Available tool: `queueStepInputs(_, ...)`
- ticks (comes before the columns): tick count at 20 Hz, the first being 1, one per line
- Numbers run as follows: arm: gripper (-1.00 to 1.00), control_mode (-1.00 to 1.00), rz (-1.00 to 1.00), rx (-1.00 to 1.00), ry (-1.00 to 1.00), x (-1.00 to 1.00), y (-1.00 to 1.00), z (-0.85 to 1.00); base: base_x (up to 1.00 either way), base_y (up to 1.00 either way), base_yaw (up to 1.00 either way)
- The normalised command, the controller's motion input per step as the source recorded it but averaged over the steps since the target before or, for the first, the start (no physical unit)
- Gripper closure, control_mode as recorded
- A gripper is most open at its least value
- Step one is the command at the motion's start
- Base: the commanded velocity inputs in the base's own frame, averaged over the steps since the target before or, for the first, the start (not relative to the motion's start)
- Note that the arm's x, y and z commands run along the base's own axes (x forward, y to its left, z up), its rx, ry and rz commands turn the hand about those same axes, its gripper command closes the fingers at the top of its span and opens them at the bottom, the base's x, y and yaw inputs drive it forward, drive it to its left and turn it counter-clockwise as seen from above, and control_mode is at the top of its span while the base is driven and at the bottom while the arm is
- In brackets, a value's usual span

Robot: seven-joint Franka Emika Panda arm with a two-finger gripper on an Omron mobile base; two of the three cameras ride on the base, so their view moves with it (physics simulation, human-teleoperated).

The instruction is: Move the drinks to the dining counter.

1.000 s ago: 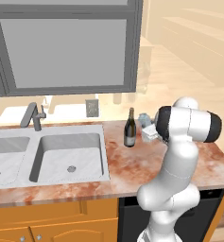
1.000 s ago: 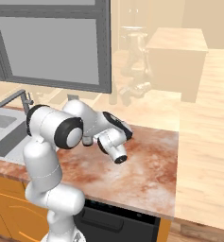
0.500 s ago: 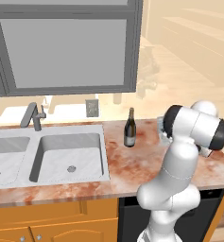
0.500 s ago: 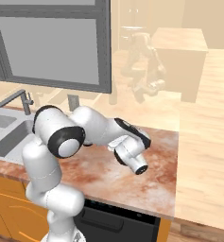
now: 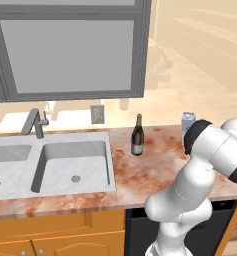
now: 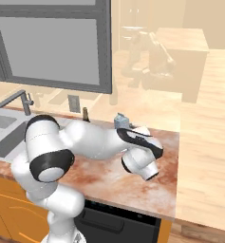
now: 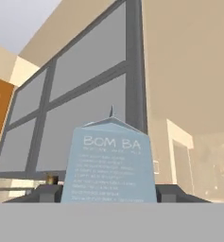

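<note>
Between the fingers (image 7: pixel 108 193), the blue-grey carton (image 7: pixel 109 163).

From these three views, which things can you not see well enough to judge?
- Carton: in the hand view it sits between the end effector fingers; contact cannot be judged. Its base is cut off at the bottom.
- Carton in the left base view: its lower part is hidden behind the arm.
- Wine bottle: in the right base view just its neck shows above the arm.
- Wine bottle label: too small to read.
</note>
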Motion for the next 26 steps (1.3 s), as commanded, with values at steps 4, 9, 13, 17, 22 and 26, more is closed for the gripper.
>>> queueStepInputs(4,1.00,-1.00,0.00,0.09,-0.16,-0.45,0.00,0.96,0.00,0.00,0.00)
queueStepInputs(9,1.00,-1.00,-0.02,-0.01,-0.07,-0.16,0.14,0.73,0.00,0.00,0.00)
queueStepInputs(13,1.00,-1.00,-0.06,-0.06,0.00,-0.33,0.17,0.81,0.00,0.00,0.00)
queueStepInputs(17,1.00,-1.00,-0.13,-0.08,0.04,-0.49,0.14,0.64,0.00,0.00,0.00)
queueStepInputs(22,1.00,-1.00,-0.31,-0.09,0.03,-0.81,0.18,0.23,0.00,0.00,0.00)
queueStepInputs(26,1.00,-1.00,-0.40,-0.12,0.00,-0.59,0.39,0.20,0.00,0.00,0.00)
